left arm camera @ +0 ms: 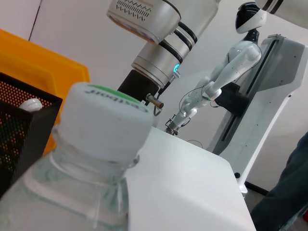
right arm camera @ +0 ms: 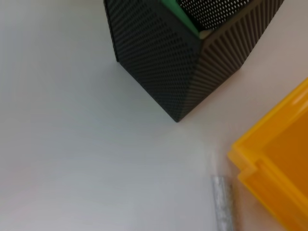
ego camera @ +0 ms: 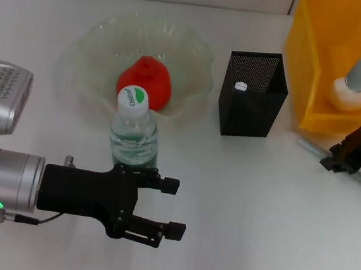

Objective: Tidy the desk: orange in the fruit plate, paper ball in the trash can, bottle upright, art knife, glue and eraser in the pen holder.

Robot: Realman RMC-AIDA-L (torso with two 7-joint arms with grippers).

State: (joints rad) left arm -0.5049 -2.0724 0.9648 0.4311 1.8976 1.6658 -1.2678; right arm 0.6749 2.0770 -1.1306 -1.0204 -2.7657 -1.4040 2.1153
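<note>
The clear bottle (ego camera: 134, 132) with a white and green cap (left arm camera: 108, 120) stands upright in front of the glass fruit plate (ego camera: 197, 57), which holds the orange (ego camera: 146, 80). My left gripper (ego camera: 177, 208) is open just nearer than the bottle's base and not touching it. At the right, my right gripper (ego camera: 345, 157) hangs low over the grey art knife (ego camera: 310, 147), which lies flat by the yellow trash can (ego camera: 309, 65); the knife (right arm camera: 222, 202) shows in the right wrist view. The paper ball (ego camera: 345, 95) sits in the can. The black mesh pen holder (ego camera: 250, 107) contains a white-capped item (ego camera: 241, 86) and something green (right arm camera: 180, 14).
The pen holder stands between the fruit plate and the trash can, with a narrow gap to the can. White desk surface stretches across the front middle and right. A white wall line runs behind the desk.
</note>
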